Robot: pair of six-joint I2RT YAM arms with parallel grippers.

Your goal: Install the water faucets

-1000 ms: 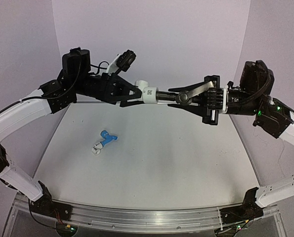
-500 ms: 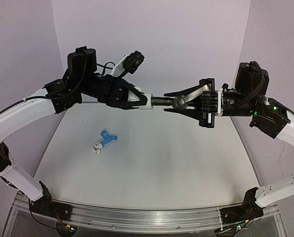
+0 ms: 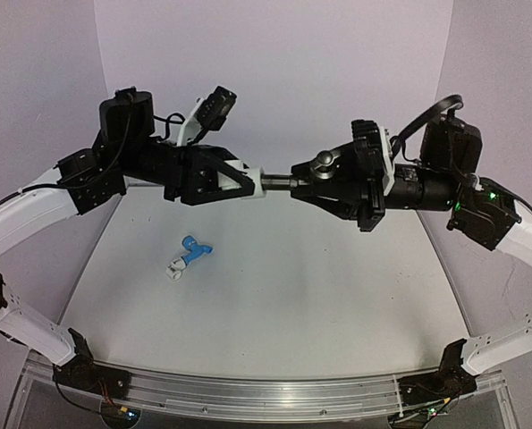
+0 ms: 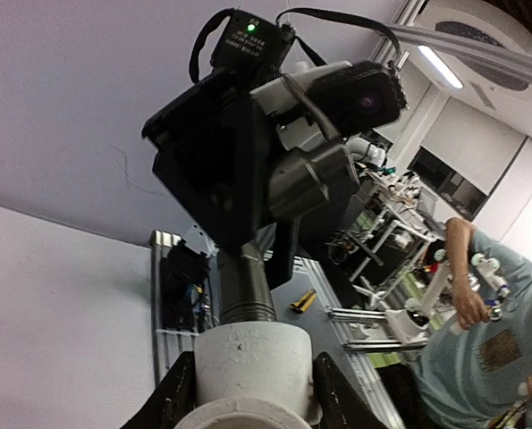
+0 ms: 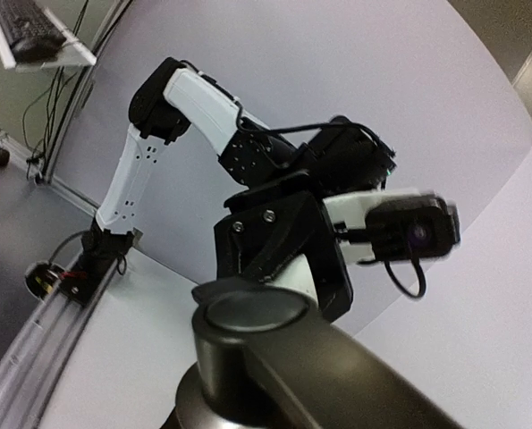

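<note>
We separate the metal faucet, clamped in the right hand, from the white fitting gripped by the left hand, above the counter. The next move likely calls for pulling them apart, axes aligned. The blue faucet lies below.

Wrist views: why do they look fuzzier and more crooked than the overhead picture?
Left wrist: the white fitting is close to the lens and soft, and a ceiling lamp glares. Right wrist: the metal faucet fills the bottom, blurred, and the room behind it is tilted. Top external: even light and sharp focus, with the blue faucet crisp.
</note>
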